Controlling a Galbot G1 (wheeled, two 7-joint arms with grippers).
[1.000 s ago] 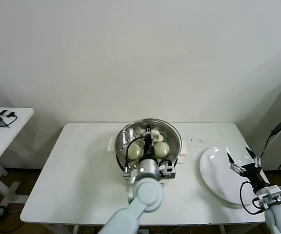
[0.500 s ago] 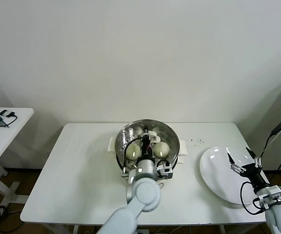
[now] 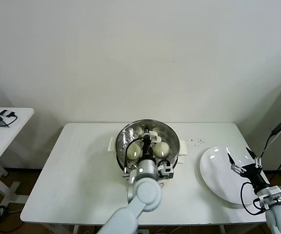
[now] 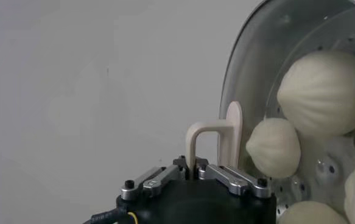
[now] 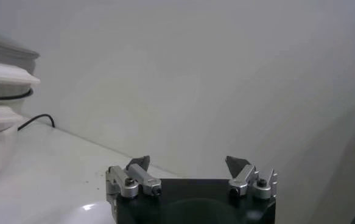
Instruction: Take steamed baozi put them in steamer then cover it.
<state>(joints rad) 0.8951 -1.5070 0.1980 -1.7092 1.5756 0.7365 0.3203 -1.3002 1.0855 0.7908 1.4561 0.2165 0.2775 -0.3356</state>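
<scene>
My left gripper (image 3: 146, 136) is shut on the white handle (image 4: 217, 137) of the clear glass cover (image 4: 299, 73). The cover sits over the round steel steamer (image 3: 122, 134) at the middle of the table. I cannot tell whether its rim rests on the pot. Through the glass I see cream-white baozi (image 4: 323, 91) on the perforated tray, two of them plain in the head view (image 3: 133, 152) (image 3: 162, 148). My right gripper (image 3: 242, 163) hangs open and empty above the white plate (image 3: 218, 178) at the right of the table.
The steamer's white side handles (image 3: 111, 144) stick out on both sides. Small dark specks (image 3: 195, 142) lie on the table between steamer and plate. A side table (image 3: 4, 131) with small items stands far left. A black cable (image 3: 277, 129) hangs at the right edge.
The left gripper and the cover have shifted slightly to the left over the steamer. The right arm has not moved.
</scene>
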